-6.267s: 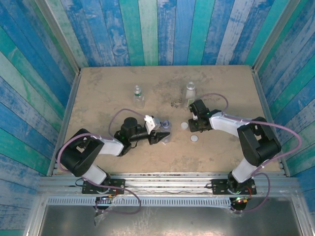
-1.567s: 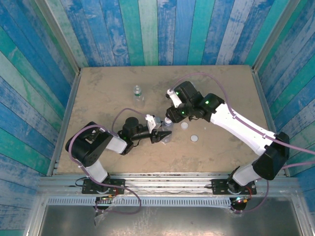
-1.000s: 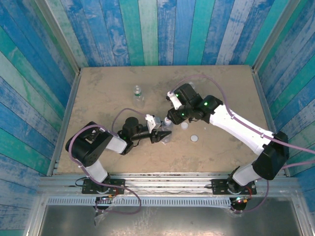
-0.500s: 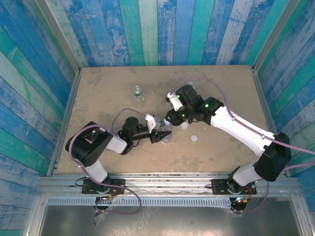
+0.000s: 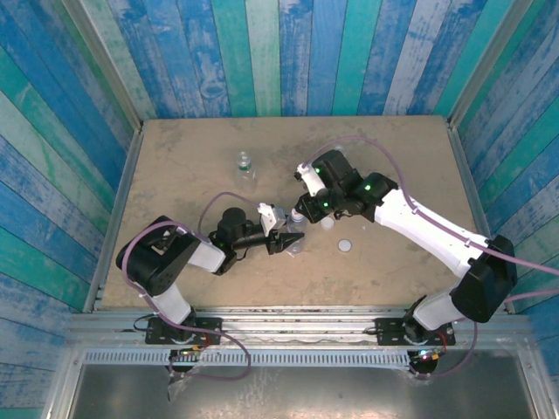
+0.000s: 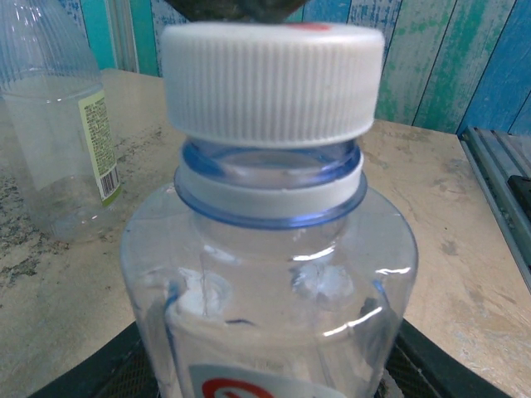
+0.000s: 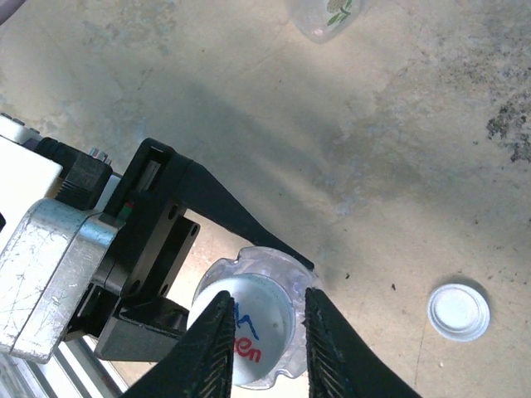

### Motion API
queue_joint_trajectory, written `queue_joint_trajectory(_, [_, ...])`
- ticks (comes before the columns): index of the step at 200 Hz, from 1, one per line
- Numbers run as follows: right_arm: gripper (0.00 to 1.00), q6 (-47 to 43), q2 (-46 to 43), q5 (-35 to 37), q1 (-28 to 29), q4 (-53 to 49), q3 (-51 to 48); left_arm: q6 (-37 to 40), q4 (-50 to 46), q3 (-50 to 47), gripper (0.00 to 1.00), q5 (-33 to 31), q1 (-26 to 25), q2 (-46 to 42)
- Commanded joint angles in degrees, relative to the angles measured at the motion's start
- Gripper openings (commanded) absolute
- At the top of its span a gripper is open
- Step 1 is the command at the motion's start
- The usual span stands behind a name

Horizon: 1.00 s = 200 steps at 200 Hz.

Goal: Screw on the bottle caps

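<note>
The left gripper (image 5: 288, 242) clamps the upright blue-tinted bottle (image 6: 265, 282) by its body while the right gripper (image 7: 267, 308), directly above the bottle, pinches, jaws narrowed, the white cap (image 6: 270, 83) sitting on its neck; two loose caps (image 5: 345, 246) lie near the bottle's right.

The table (image 5: 183, 166) is lit evenly from above in the top view. Only soft shadows are cast under the arms, and the wall planks (image 5: 52, 131) are splayed outward towards the edges. In the left wrist view, small white glints are seen on the blue bottle (image 6: 274, 307) in the left claw (image 5: 286, 242), while the bottle behind (image 6: 50, 149) is rendered softly. In the right wrist view, a broad dim shadow is thrown across the table beyond the right claw (image 7: 265, 303), whose fingers (image 7: 217, 332) are blurred by closeness.
</note>
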Motion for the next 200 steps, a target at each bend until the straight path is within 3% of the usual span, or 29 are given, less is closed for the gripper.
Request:
queue_joint_trajectory(1, [0.22,0.69,-0.18,-1.12,-0.52,-0.87,-2.77,-0.08,-4.31,-0.68,0.56,0.38,-0.02,2.86])
queue_joint_trajectory(99, [0.18,2.76,-5.34,-8.27,-1.12,0.28,-8.63,-0.49,-4.81,0.01,0.56,0.78,0.13,3.55])
queue_joint_trajectory(156, [0.19,3.10,-7.95,-7.25,-1.23,0.28,-7.86,-0.57,-4.50,0.07,0.55,0.85,0.12,3.79])
queue_joint_trajectory(200, [0.36,2.90,-7.58,-5.24,-3.03,2.56,-5.90,-0.51,-4.43,0.03,0.55,1.21,0.07,3.95])
